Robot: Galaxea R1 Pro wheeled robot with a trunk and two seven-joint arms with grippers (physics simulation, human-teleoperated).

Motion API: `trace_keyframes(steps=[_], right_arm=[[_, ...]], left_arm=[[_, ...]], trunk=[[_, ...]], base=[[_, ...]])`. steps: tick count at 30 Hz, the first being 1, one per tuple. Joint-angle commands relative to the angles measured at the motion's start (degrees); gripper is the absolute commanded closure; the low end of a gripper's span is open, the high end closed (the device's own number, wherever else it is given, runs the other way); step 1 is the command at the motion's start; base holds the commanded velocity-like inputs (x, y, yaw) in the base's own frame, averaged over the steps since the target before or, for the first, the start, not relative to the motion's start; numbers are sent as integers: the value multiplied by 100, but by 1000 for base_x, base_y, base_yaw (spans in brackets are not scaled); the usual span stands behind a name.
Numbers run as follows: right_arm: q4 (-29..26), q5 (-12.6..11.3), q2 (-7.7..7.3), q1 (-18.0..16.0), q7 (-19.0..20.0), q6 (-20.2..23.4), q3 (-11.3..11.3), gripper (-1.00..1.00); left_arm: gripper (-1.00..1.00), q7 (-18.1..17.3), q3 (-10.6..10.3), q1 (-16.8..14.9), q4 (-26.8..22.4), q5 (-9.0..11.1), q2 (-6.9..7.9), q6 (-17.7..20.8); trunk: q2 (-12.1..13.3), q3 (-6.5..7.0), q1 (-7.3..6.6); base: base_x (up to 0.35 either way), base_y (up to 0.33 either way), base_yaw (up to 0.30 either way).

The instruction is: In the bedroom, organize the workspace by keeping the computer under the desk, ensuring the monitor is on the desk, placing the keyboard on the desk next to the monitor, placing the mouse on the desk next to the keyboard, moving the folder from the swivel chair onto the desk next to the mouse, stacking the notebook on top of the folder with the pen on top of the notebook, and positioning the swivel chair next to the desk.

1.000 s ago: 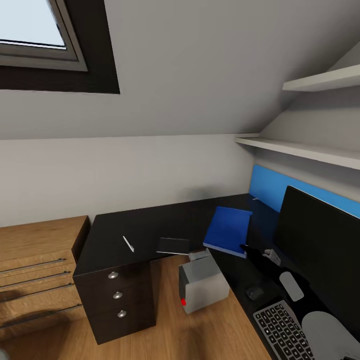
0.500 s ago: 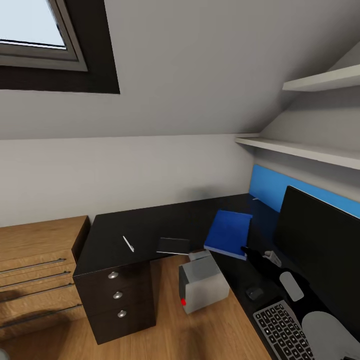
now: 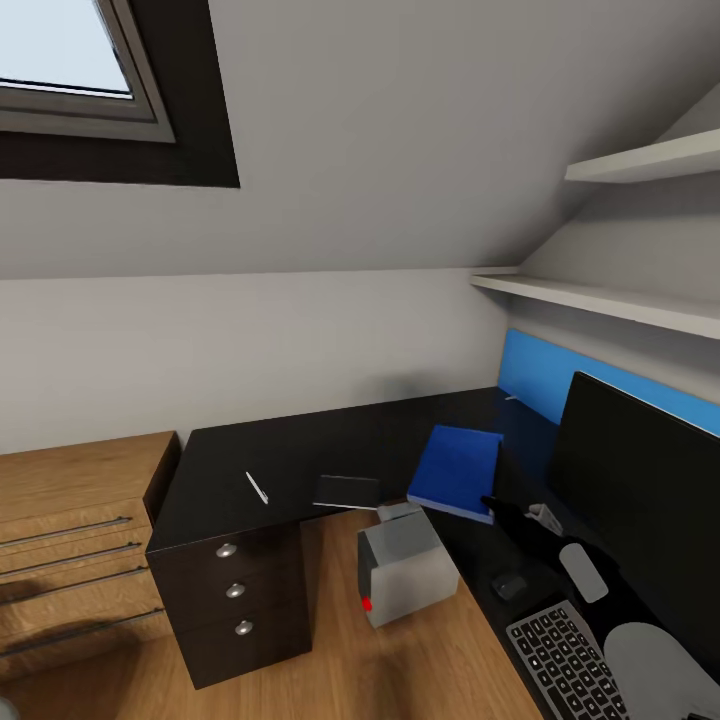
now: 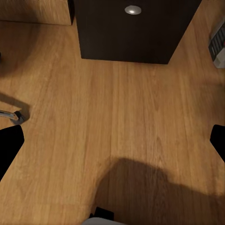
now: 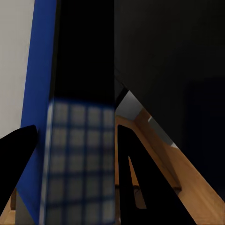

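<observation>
Here the black worktop carries the monitor at right, the blue folder clamped in the right gripper, the keyboard, notebook, mouse and pen; the computer stands beneath; left gripper spread wide over floor

The desk (black, L-shaped) bears folder, notebook, pen, keyboard.
</observation>
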Motion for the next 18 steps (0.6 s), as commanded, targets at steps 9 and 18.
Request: trace_keyframes(steps=[9, 18], right_arm=[[-3, -25, -1, -4, 6, 64, -28, 100], [-3, -24, -9, -4, 6, 65, -35, 100]], left_arm=[[-100, -49, 21, 2, -115, 36, -1, 0], [-100, -31, 21, 2, -140, 36, -1, 0]], trunk=[[-5, -7, 1], [-286, -132, 155]], base=[[0, 0, 0], [0, 0, 0]])
